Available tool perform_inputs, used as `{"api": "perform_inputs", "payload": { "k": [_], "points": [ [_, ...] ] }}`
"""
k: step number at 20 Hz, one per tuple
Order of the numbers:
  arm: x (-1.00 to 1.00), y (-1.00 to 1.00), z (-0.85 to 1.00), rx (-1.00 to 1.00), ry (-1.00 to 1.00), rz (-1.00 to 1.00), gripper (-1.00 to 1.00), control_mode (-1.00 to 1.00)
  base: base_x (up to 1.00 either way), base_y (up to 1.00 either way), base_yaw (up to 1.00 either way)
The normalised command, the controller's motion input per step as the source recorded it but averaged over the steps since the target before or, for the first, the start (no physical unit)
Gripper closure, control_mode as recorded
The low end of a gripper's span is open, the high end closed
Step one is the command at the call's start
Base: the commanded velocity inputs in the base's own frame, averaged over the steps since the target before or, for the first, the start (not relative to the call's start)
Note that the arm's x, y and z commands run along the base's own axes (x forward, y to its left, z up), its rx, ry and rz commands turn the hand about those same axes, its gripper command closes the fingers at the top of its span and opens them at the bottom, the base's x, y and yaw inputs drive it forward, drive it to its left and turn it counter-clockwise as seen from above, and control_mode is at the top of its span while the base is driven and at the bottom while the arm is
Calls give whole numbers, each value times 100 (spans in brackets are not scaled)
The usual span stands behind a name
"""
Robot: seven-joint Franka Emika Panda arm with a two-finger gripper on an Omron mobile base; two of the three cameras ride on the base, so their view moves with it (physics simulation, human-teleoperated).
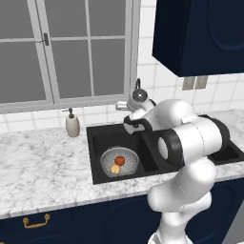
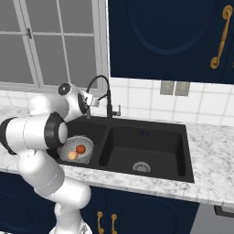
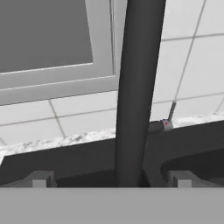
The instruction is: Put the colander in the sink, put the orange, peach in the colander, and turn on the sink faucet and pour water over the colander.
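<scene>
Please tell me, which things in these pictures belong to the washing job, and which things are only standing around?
Belong to the job:
colander, in the sink's left basin
orange and peach, both inside the colander
sink
sink faucet, between the open jaws of the gripper

Only standing around:
soap dispenser on the counter
window

The arm rises from its base in front of the sink faucet [image 2: 101, 93], folds at a raised elbow and reaches forward toward it. The gripper [image 3: 111, 178] points slantingly down at the faucet's hanging spout, its jaws spread wide, one finger [image 3: 38, 179] on each side of the spout without touching it. The wrist sits just short of the faucet, roughly level with its upper part
</scene>
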Motion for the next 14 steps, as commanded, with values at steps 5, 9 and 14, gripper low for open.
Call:
{"api": "perform_inputs", "payload": {
  "k": [5,9,14],
  "points": [
    [30,50,6,0,21,0,-100,-100,0,0,0],
    [36,40,0,-1,16,2,-100,-100,0,0,0],
    [30,25,-6,-4,10,7,-100,-100,0,0,0]
  ]
}}
